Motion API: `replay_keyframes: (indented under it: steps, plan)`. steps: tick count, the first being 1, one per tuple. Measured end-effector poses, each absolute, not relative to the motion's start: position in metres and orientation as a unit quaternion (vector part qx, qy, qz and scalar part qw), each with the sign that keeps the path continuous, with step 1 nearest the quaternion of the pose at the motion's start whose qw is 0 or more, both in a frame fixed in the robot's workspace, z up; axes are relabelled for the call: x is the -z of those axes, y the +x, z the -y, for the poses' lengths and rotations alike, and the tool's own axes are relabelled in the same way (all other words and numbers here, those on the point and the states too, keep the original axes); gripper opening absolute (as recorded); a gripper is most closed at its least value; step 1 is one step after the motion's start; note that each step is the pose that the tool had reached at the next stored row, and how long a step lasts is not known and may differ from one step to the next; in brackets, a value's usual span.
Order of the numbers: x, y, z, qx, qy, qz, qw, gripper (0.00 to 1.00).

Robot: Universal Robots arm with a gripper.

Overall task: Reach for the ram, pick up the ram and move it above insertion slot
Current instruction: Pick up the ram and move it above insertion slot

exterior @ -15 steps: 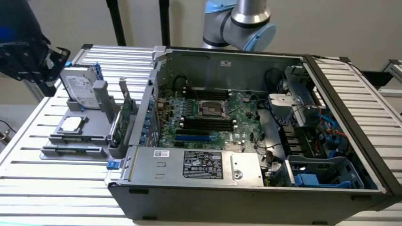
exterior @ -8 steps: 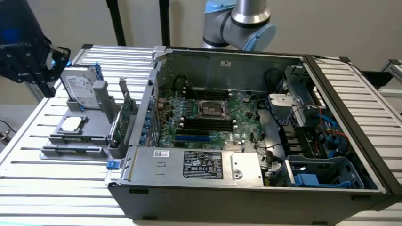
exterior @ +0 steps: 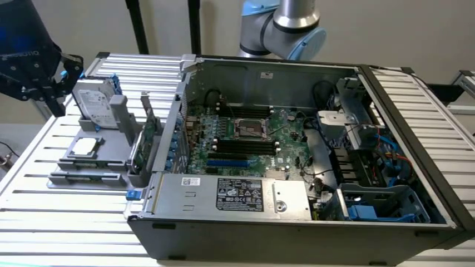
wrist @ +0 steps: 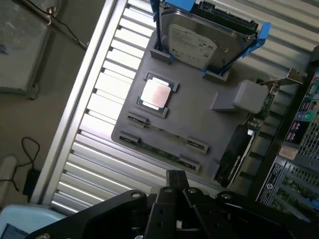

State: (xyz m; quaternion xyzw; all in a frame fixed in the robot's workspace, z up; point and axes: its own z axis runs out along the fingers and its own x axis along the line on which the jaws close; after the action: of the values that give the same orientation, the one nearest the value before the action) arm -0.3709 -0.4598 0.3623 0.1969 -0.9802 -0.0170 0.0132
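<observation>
Matt black, smooth on the blocky pincer (wrist: pixel 175 181); just ahead of it, dull moulded finish on the flat grey plastic holder tray (wrist: pixel 199 124) and the long thin green circuit-board ram stick (wrist: pixel 162 149). Farther ahead, satin sheen on the square silver metal-lidded processor chip (wrist: pixel 155 93) and bright gloss on the boxy silver metal hard drive (wrist: pixel 197 42). Beneath, smooth reflective ribbed aluminium table slats (wrist: pixel 107 84).

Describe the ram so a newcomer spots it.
Beside the PC case sits a grey tray. Past the upright hard drive and the flat CPU, the ram sits in a clipped slot: a thin green strip, unlike the wider card.
</observation>
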Motion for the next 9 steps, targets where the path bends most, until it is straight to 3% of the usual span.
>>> replay_keyframes:
  steps: [9]
  plan:
    - [-0.3603, -0.3709, 0.4598, 0.016, 0.276, 0.961, 0.014, 0.1]
